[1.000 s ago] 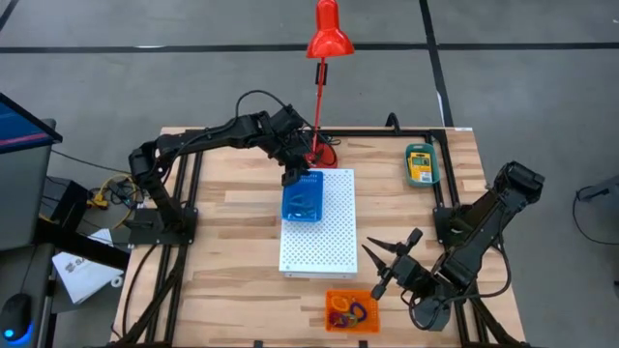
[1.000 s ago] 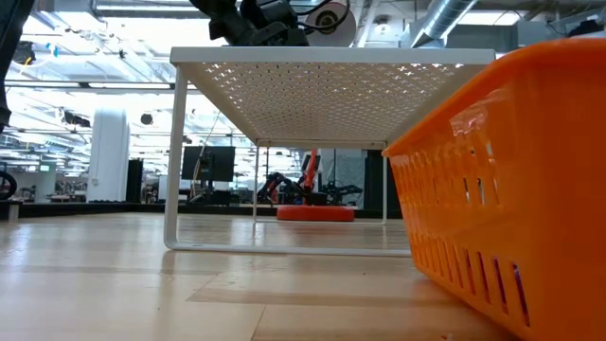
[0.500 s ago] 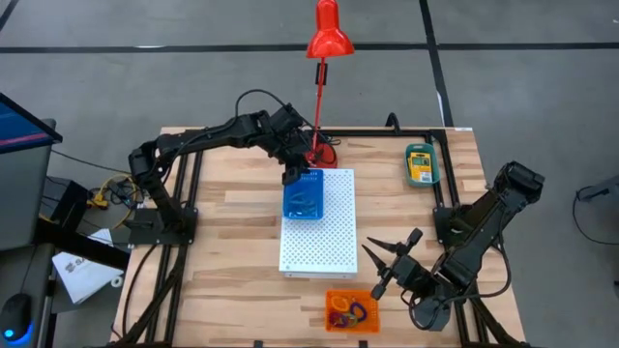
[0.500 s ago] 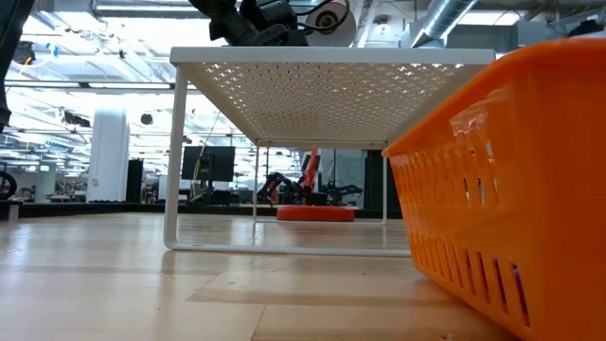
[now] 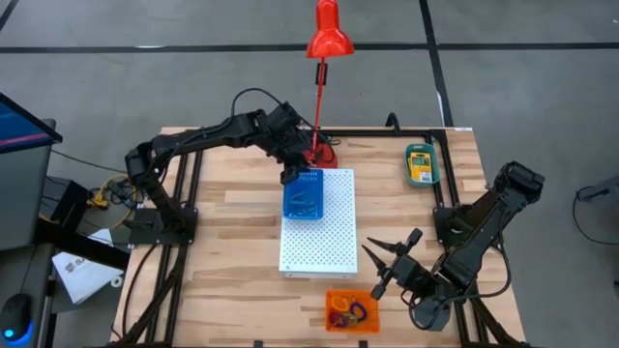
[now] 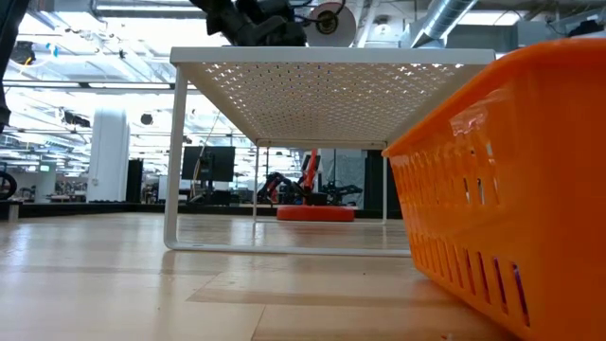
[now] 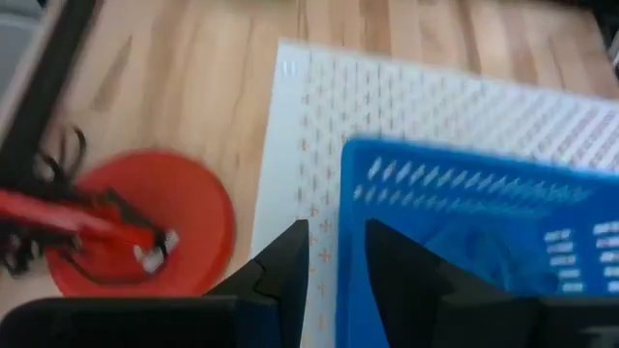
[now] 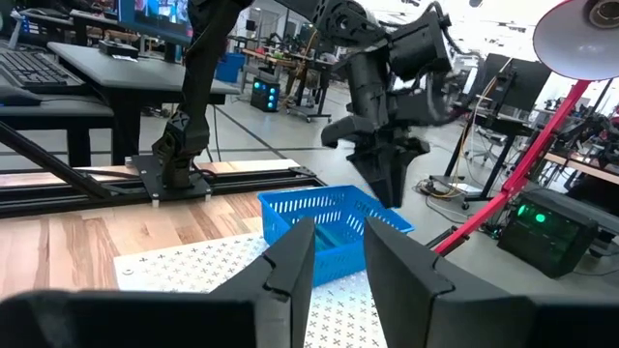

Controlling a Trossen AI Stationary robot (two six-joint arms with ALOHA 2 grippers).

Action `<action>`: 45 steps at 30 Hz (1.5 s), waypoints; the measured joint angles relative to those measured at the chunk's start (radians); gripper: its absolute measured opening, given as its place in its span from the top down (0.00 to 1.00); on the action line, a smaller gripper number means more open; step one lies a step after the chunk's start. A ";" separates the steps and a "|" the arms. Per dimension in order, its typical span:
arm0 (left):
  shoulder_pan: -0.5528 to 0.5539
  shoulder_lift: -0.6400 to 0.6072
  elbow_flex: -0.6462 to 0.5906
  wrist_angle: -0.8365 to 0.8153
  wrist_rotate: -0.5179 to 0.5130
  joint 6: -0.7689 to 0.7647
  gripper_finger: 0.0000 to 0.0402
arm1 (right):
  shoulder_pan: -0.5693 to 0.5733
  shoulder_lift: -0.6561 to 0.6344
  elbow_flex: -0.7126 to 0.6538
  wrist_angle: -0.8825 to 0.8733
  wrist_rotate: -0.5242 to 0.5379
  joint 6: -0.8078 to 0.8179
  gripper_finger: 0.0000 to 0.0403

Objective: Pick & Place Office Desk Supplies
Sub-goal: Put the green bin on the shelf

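No text, label or number can be read anywhere; the crayon box [image 5: 420, 163] print is too small.
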 joint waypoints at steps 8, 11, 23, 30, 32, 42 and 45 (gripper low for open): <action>0.000 -0.082 0.000 0.039 -0.002 -0.004 0.75 | 0.000 0.000 0.000 -0.004 -0.001 0.007 0.78; 0.000 -0.137 0.001 0.029 0.002 -0.004 0.75 | 0.001 0.000 0.000 -0.008 -0.001 0.019 0.78; -0.197 -0.541 -0.178 -0.108 0.010 -0.134 0.75 | -0.016 -0.051 -0.001 -0.504 -0.194 0.494 0.78; -0.539 -0.884 -0.658 0.329 -0.025 -0.397 0.75 | -0.007 -0.060 -0.058 -1.014 -0.287 1.193 0.78; -0.663 -0.950 -0.817 0.576 -0.102 -0.434 0.75 | -0.016 -0.060 -0.074 -1.112 -0.310 1.350 0.78; -1.025 -0.882 -1.236 1.421 -0.583 -0.303 0.75 | -0.391 -0.106 -0.099 -1.335 -0.626 1.520 0.78; -1.039 -0.829 -1.236 1.515 -0.608 -0.259 0.75 | -0.548 -0.192 -0.108 -1.331 -0.649 1.412 0.78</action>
